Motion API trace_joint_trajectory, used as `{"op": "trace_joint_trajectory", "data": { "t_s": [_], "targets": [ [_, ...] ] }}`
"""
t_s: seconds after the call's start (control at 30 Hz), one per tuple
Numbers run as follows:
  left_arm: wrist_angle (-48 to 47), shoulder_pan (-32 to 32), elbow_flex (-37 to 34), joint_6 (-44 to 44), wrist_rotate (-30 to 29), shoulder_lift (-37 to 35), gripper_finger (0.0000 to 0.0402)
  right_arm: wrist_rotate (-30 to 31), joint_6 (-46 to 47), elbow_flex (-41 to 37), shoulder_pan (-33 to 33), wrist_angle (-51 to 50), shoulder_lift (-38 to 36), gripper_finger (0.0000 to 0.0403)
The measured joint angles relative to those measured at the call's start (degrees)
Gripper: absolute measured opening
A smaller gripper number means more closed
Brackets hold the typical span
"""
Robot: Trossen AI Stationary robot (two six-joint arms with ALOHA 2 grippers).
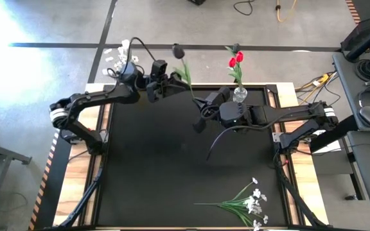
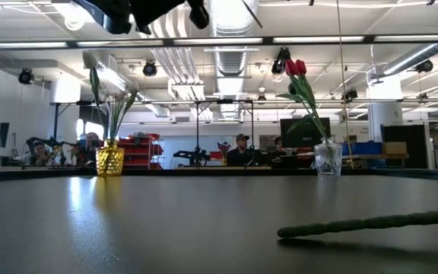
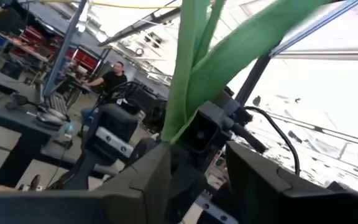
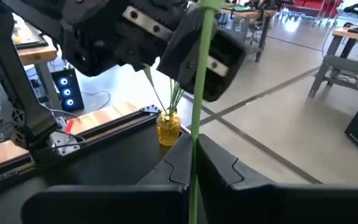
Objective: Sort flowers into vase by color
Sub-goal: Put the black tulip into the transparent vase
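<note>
Dark tulip [image 1: 178,49] — green stem (leafy), upright.

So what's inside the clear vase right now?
Red tulips and one dark-headed flower stand in the clear vase. The stems' lower ends are blurred behind the glass; whether it holds water cannot be told.

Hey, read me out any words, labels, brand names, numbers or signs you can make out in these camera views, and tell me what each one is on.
No text can be read in any view.
Yellow vase: no label.
Clear vase: no label.
Arms and the left claw: no readable marking.
Monitor and shelves in the room behind: anything there is too small or blurred to read.
</note>
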Motion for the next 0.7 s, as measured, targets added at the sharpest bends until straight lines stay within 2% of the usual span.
{"op": "trace_joint_trajectory", "data": {
  "t_s": [0.13,0.37,0.53,0.7],
  "targets": [
    [0.25,0.04,1.86,0.57,-0.02,0.73,0.0101,-0.28,-0.73,0.00,0.00,-0.07,0.00,0.0011],
    [-0.02,0.24,1.15,1.48,-1.77,0.77,0.0027,-0.64,-1.46,0.00,0.02,-0.31,0.00,0.0011],
    [0.03,0.02,1.16,1.95,-1.75,0.75,0.0032,-0.94,-1.50,0.00,0.02,-0.22,0.01,0.0011],
    [0.27,0.02,1.34,2.56,-0.69,0.71,0.0074,-1.78,-1.50,0.00,0.02,-0.19,0.02,0.0011]
  ]
}}
